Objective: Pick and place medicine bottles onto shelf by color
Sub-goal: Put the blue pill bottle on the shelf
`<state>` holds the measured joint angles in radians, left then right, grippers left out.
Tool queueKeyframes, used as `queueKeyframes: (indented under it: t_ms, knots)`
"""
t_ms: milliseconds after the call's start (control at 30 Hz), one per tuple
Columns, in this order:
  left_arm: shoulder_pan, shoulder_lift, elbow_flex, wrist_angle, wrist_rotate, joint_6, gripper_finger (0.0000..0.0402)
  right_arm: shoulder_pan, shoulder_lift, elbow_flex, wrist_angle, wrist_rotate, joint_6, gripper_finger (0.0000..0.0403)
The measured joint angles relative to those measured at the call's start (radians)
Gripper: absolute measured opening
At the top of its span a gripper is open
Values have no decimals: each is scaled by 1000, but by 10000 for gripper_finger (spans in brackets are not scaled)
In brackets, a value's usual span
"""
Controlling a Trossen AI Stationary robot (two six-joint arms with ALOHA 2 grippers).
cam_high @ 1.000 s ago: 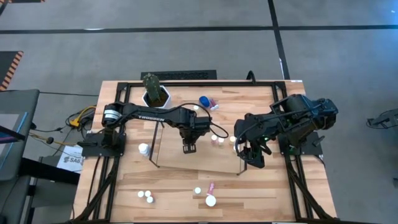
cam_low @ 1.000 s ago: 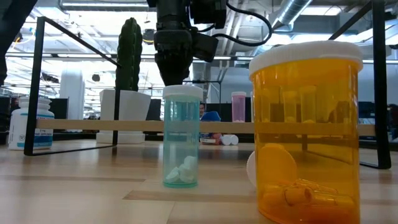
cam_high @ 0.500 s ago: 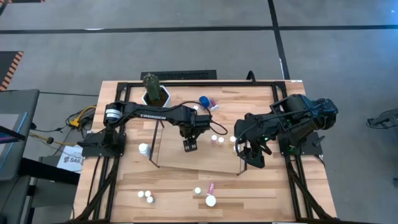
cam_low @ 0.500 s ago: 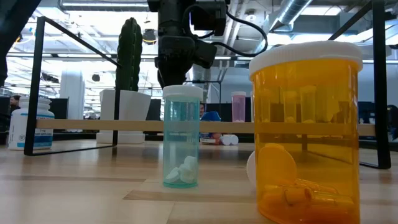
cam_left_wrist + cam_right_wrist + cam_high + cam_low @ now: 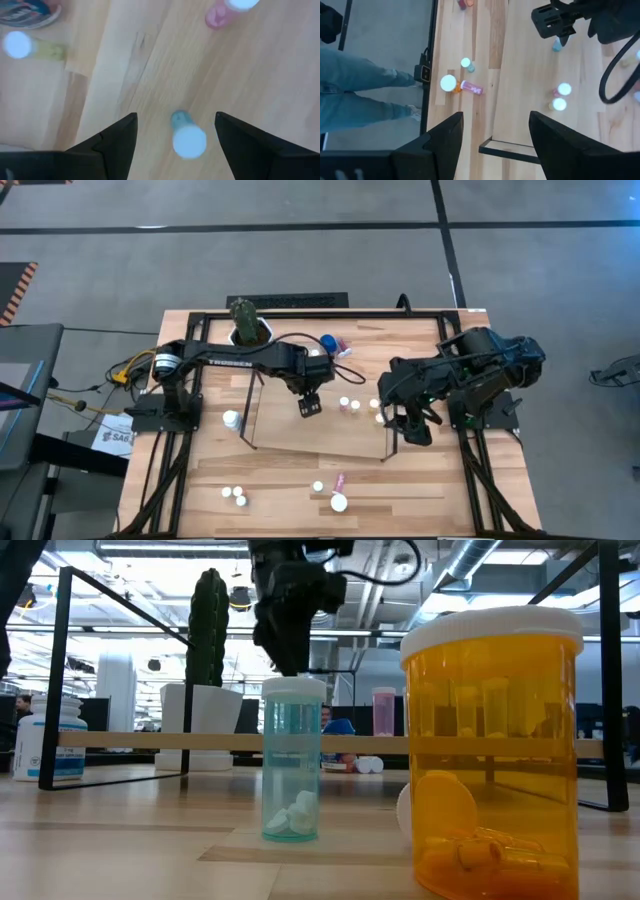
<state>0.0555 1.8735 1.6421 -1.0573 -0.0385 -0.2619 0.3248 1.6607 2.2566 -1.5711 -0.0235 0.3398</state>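
Observation:
A teal medicine bottle point(image 5: 187, 139) with a white cap stands upright on the shelf point(image 5: 300, 440). My left gripper point(image 5: 176, 120) hangs open above it, one finger on either side, touching nothing. In the low view my left gripper point(image 5: 290, 650) shows above and behind a nearer teal bottle point(image 5: 292, 760). A pink bottle point(image 5: 220, 14) and a yellowish one point(image 5: 559, 104) also stand on the shelf. My right gripper point(image 5: 495, 145) hovers open over the shelf's right end point(image 5: 390, 430), with nothing between its fingers.
Near the table's front edge are an orange bottle point(image 5: 490, 755), a lying pink one point(image 5: 472, 88) and white-capped bottles point(image 5: 233, 496). A blue-capped bottle point(image 5: 327, 342) and a cactus pot point(image 5: 250, 330) stand at the back. A person's legs point(image 5: 365, 100) show beside the table.
My left gripper has risen and drawn a little toward the table's far edge, rolling at the wrist; it now hangs clear above the shelf. My right gripper has kept its place but rolled somewhat.

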Motion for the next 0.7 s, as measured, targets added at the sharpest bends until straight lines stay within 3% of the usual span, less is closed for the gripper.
queueKeyframes:
  t_ms: [167,433,700]
  knots:
    - [-2,-47,0,1,-11,-77,254,-14,-32,1,0,3,-55,249]
    - [-56,-128,0,43,-39,-227,254,-114,-77,-3,-1,178,-225,249]
    - [-174,-226,0,41,-230,-411,254,-344,-115,-50,0,216,-381,249]
